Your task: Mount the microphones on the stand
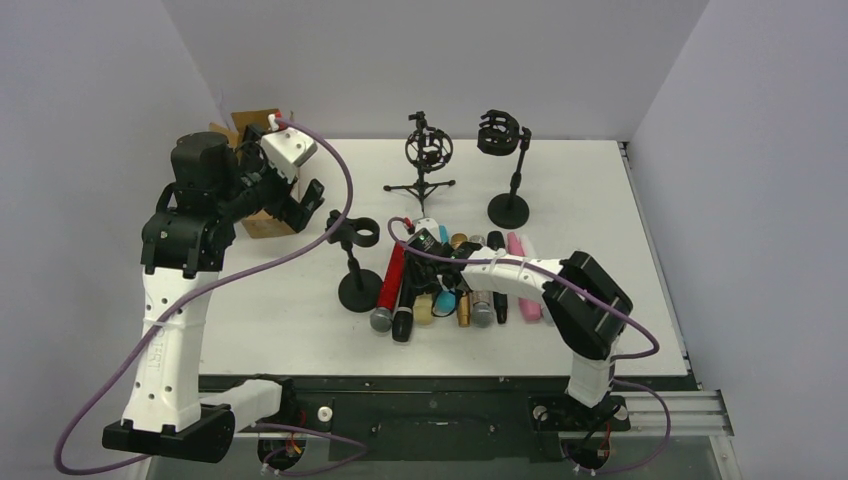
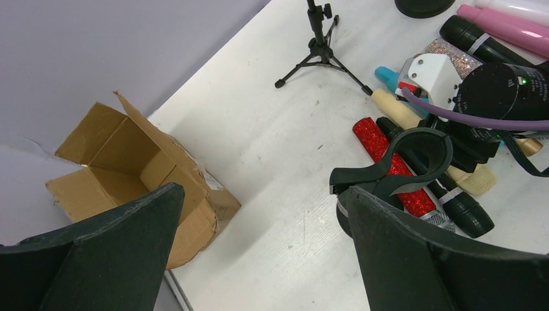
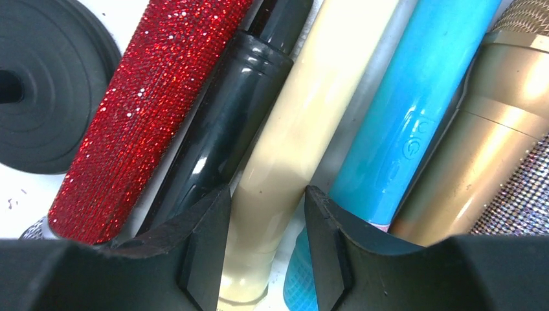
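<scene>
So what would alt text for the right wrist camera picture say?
The right gripper straddles a cream microphone with its two black fingers. Packed alongside lie a red glitter microphone, a black microphone, a teal microphone and a gold microphone; a round black stand base sits top left.

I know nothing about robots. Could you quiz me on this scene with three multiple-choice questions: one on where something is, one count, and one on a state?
1. Where on the table is the cardboard box?
A) far-left corner
B) near-right corner
C) dead centre

2. How many stands are on the table?
A) one
B) three
C) five

3. The left gripper is:
A) open and empty
B) holding the box
C) out of sight

Answers:
1 A: the overhead view shows it in that corner.
2 B: there is a tripod stand, a clip stand and a round-base stand.
3 A: its fingers are spread, with only table between them.
</scene>
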You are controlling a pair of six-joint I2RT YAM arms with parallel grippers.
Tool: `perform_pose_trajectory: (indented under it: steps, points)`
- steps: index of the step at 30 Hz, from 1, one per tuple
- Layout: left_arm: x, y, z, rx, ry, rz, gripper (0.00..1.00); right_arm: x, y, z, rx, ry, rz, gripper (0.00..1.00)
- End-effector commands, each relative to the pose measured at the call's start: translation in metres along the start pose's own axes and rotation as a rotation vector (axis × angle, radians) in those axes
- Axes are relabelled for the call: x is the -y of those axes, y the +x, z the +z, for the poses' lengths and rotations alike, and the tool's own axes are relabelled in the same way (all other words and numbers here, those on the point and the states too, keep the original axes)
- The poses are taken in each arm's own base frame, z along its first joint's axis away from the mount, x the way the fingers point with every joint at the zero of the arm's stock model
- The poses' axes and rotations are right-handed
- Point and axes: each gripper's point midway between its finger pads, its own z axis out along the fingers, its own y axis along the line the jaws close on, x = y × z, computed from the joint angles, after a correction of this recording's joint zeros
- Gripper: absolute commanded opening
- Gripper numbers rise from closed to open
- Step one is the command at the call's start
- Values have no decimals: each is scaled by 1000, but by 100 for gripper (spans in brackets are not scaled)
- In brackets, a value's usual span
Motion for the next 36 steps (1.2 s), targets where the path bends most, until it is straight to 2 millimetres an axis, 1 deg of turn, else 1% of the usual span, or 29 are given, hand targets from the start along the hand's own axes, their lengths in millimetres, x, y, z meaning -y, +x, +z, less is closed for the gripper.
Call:
perform_pose_trajectory:
  steps: [1, 6, 13, 17, 19, 20, 21, 22, 24, 29, 32, 33, 34, 35, 36]
  points:
    - [-4, -10, 1, 48, -5, 25, 96, 1, -2, 13, 14, 28, 24, 42]
    - [-6, -11, 2, 45, -7, 38, 96, 2, 6, 22, -3, 40, 37, 46]
    - [-6, -13, 5, 48, 3, 37, 96, -1, 4, 26, 5, 37, 57, 46]
    - [-5, -12, 7, 46, 10, 37, 96, -3, 4, 28, -2, 29, 62, 41]
    - [-4, -12, 7, 48, 14, 37, 96, -4, 3, 27, -2, 26, 63, 35]
    - [-4, -12, 7, 49, 18, 36, 96, -5, 1, 25, 2, 24, 67, 28]
    - [-3, -12, 7, 53, 21, 37, 96, -5, -1, 24, 6, 24, 70, 26]
    - [-2, -13, 7, 57, 27, 38, 96, -6, -6, 19, 18, 20, 74, 20]
    - [0, -14, 6, 63, 39, 44, 96, -8, -17, 9, 46, 14, 82, 12]
    - [11, -12, 5, 64, 97, 67, 96, -11, -46, -22, 122, -7, 109, 0]
    - [14, -12, 5, 67, 104, 80, 96, -13, -65, -41, 172, -27, 128, 0]
    - [14, -12, 4, 69, 103, 83, 96, -13, -72, -52, 196, -35, 136, 0]
    - [13, -13, 4, 72, 100, 88, 96, -14, -77, -58, 212, -41, 142, 0]
    - [13, -15, 3, 77, 97, 95, 96, -13, -86, -71, 240, -49, 151, 0]
    - [12, -16, 3, 84, 93, 103, 96, -12, -89, -77, 252, -52, 157, 0]
